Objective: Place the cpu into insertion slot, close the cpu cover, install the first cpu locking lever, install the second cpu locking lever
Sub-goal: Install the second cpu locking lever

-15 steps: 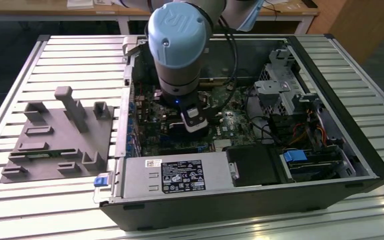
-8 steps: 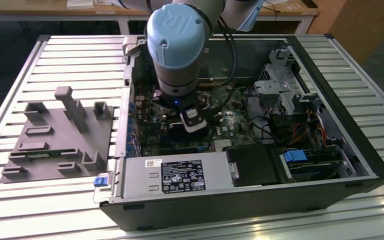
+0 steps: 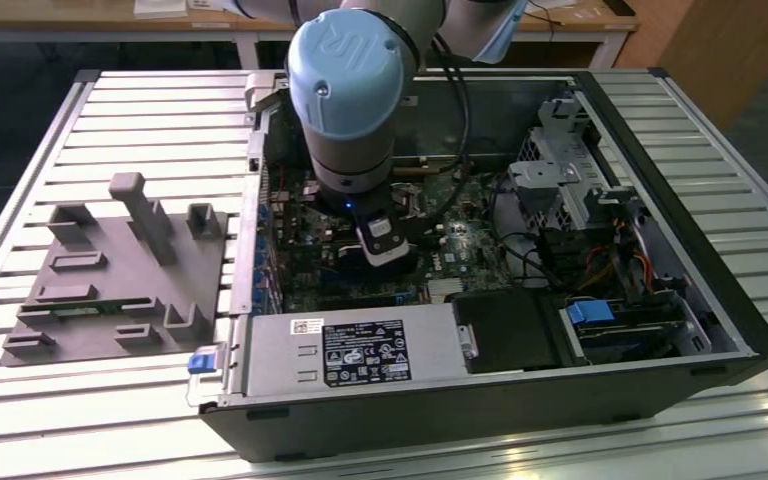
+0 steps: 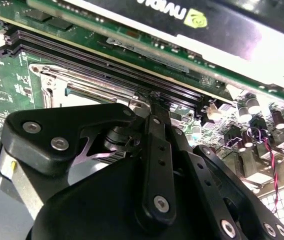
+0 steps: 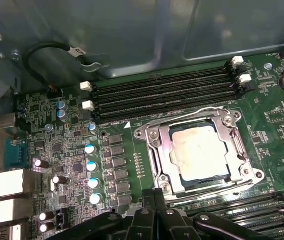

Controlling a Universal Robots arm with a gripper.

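Arm reaches down into the open computer case (image 3: 491, 400) lying on the slatted worktop (image 3: 37, 400), gripper (image 3: 381, 240) low over the motherboard (image 3: 484, 250) near the middle of the board.

The cpu (image 5: 200, 151) sits in its socket, pale silvery-tan top face up. The cpu cover (image 5: 164, 150) is down around it: silvery frame lying flat, chip showing through the central window. A thin wire lever (image 5: 179, 116) runs along the socket edge nearest the memory slots (image 5: 157, 95), looks seated flat (hard to say if latched). Another wire lever (image 5: 212, 196) lies along the opposite socket edge, next to the gripper body.

In the second wrist view the fingers (image 4: 158, 145) look together, black links converging to a point just at the socket frame (image 4: 57, 82) corner; nothing visibly clamped between them. Tip seems to touch or hover right at the frame edge, can't tell which.

Black graphics card (image 4: 182, 20) stands beyond the memory slots in the second wrist view. In the exterior view, power supply (image 3: 344, 355) sits at the case's near side, grey fixture tray (image 3: 104, 280) on the worktop to the exterior view's left, right beside the case.
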